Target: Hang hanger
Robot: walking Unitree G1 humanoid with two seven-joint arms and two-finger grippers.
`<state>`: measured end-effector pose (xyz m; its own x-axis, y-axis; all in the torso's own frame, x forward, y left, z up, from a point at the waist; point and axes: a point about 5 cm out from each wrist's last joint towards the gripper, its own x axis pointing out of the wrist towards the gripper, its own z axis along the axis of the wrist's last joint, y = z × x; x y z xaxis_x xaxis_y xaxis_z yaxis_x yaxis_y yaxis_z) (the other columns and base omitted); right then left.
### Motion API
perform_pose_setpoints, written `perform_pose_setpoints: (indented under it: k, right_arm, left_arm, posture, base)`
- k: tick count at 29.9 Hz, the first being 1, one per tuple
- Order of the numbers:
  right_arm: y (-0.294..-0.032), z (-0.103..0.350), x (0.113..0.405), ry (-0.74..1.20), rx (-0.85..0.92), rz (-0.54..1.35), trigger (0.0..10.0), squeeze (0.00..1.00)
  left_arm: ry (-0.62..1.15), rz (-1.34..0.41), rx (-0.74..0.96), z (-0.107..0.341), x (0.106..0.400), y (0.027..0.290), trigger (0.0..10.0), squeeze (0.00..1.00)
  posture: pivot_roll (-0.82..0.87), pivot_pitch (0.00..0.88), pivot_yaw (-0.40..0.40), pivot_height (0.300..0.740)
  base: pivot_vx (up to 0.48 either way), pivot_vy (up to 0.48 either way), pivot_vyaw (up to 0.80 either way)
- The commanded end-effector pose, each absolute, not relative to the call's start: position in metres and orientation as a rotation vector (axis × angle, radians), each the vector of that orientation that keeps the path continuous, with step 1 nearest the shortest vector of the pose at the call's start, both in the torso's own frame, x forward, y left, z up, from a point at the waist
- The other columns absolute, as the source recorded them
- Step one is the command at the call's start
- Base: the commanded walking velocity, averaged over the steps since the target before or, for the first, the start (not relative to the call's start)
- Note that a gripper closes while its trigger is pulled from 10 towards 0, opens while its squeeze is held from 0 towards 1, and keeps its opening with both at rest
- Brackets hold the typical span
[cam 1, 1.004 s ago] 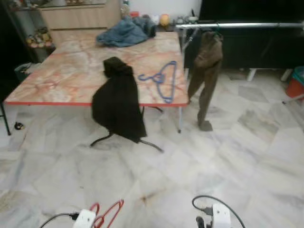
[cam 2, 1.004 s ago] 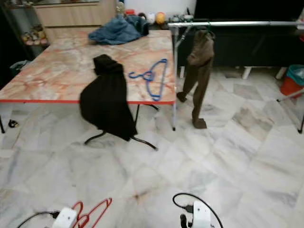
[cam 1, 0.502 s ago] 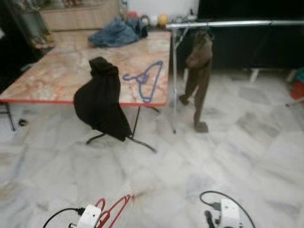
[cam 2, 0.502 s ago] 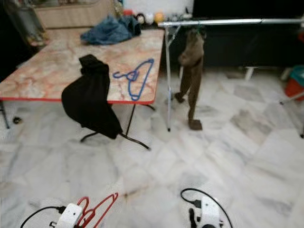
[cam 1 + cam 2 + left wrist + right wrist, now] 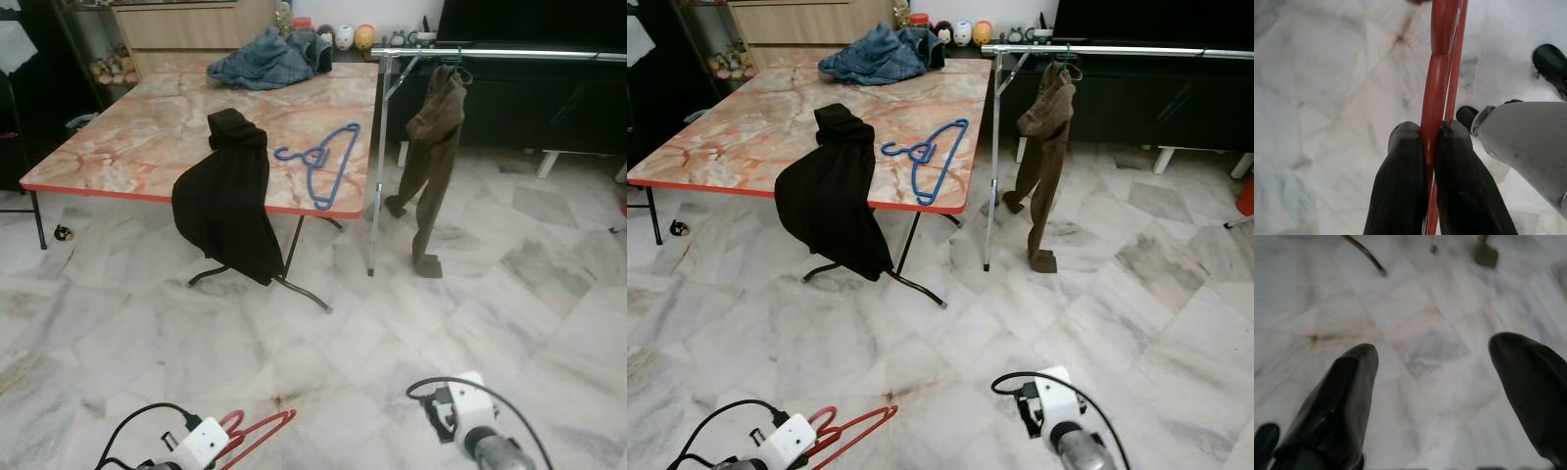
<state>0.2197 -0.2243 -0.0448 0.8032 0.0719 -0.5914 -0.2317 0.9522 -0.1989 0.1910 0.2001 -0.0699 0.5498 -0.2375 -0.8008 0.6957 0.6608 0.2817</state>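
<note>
Clamped between the two black fingers of the left gripper is a red hanger, its thin plastic bars running straight out past the fingertips over pale marble floor. From the head cameras, that same red hanger pokes out low on the robot's left side, held above the floor beside the white wrist housing with its black cable. On the robot's right, the right gripper hangs with its two black fingers spread wide apart and nothing between them, pointing down at the marble tiles. Ahead stands a folding table with an orange marbled top, a red edge and dark metal legs. A black garment is draped over the table's near edge and hangs down toward the floor. Just beside it on the tabletop lies a blue hanger, flat, with one end reaching the table's edge. A crumpled blue denim garment sits at the far end of the table. To the right of the table runs a silver clothes rail on a thin upright post. A pair of brown trousers hangs from the rail near that post, the legs dangling so that one cuff touches the floor. Behind the table, a wooden cabinet stands against the wall and a few small figurines line the far end.
</note>
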Motion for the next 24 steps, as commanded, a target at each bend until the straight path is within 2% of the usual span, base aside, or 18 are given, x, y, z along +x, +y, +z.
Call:
perform_pose_setpoints:
  k: [1,12,14,16,21,24]
  right_arm:
    - [-0.216,-0.044,0.22,0.601,-0.309,0.274,10.0,0.0]
    - [-0.211,-0.041,0.221,0.567,-0.384,0.382,10.0,0.0]
    - [-0.207,-0.042,0.221,0.568,-0.386,0.393,10.0,0.0]
    - [-0.205,-0.043,0.22,0.566,-0.385,0.397,10.0,0.0]
    - [-0.205,-0.046,0.219,0.593,-0.37,0.351,10.0,0.0]
    - [-0.204,-0.048,0.216,0.599,-0.356,0.342,10.0,0.0]
  left_arm:
    - [0.784,-0.639,0.712,-0.068,0.192,0.201,10.0,0.0]
    - [0.686,-0.649,0.819,-0.064,0.197,0.201,10.0,0.0]
    - [0.584,-0.648,0.798,-0.037,0.245,0.182,10.0,0.0]
    - [0.536,-0.63,0.792,-0.021,0.268,0.175,10.0,0.0]
    - [0.58,-0.479,0.667,-0.021,0.27,0.185,10.0,0.0]
    - [0.594,-0.457,0.641,-0.026,0.263,0.188,10.0,0.0]
  posture:
    - [-0.02,0.024,0.047,0.74]
    - [-0.02,0.032,0.048,0.74]
    - [-0.02,0.032,0.048,0.74]
    - [-0.02,0.032,0.048,0.74]
    - [-0.01,0.029,0.051,0.74]
    - [-0.01,0.03,0.048,0.74]
  base:
    - [0.0,0.0,0.0]
    - [0.0,0.0,0.0]
    - [0.0,0.0,0.0]
    - [0.0,0.0,0.0]
    - [0.0,0.0,0.0]
    - [0.0,0.0,0.0]
